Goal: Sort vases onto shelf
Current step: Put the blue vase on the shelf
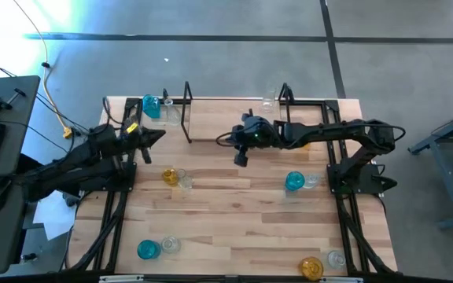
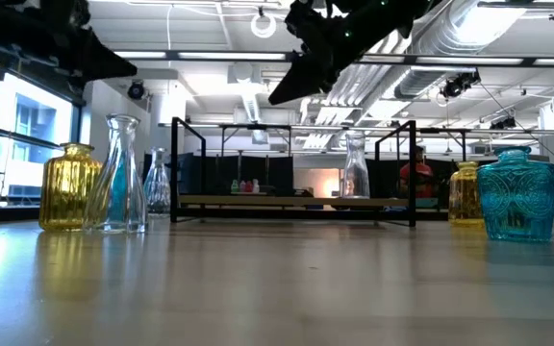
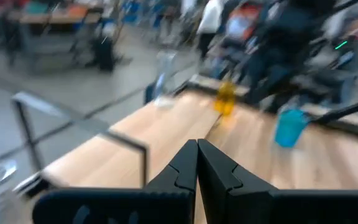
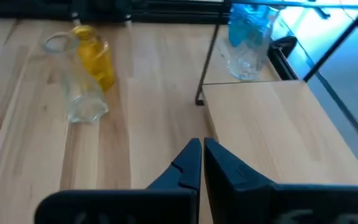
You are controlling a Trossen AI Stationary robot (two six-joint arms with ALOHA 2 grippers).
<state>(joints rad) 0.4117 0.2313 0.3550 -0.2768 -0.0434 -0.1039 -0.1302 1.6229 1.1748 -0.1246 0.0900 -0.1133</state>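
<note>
The shelf stands at the table's far edge, with one clear vase upright on its right end. Other vases stand in pairs on the table: teal and clear at the far left, amber and clear left of centre, teal and clear on the right. My right gripper hangs shut and empty above the table just in front of the shelf. In its wrist view the shelf board lies beside the fingertips. My left gripper is shut and empty, raised at the table's left side.
Two more pairs of vases stand near the front edge: teal and clear, amber and clear. The shelf's black upright loops rise at both ends. Bare tabletop lies in the middle. A keyboard and cables lie off the table's left.
</note>
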